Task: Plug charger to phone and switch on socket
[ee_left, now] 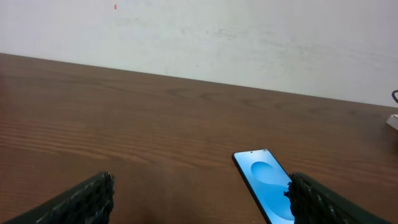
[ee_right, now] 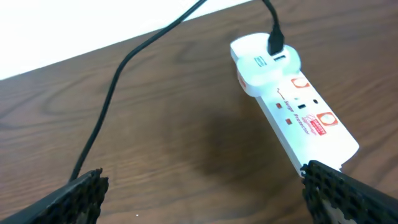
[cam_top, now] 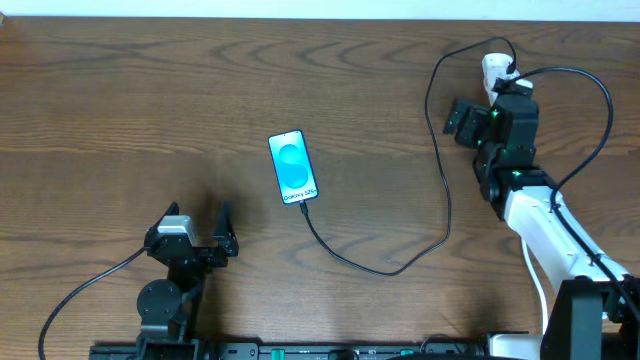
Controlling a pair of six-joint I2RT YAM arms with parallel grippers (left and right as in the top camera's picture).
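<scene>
Starting nearest, the left pincer [cam_top: 197,218] hangs spread and empty over the surface [cam_top: 120,120], short of the phone [cam_top: 292,167], which lies flat mid-surface, slick and breakable. The charger [cam_top: 440,200] (limp, light, best taken by its stiff tip) seems already seated in the phone's near edge. Farthest, the right pincer [ee_right: 202,186] stands spread before the socket [ee_right: 298,112], probably light enough to skid under a press, the charger's plug crowding its end.

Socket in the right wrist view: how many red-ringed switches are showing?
2. First switch sits below the rounded head of the socket, where the charger plugs in; second switch lies nearer the camera. More may be hidden.
</scene>
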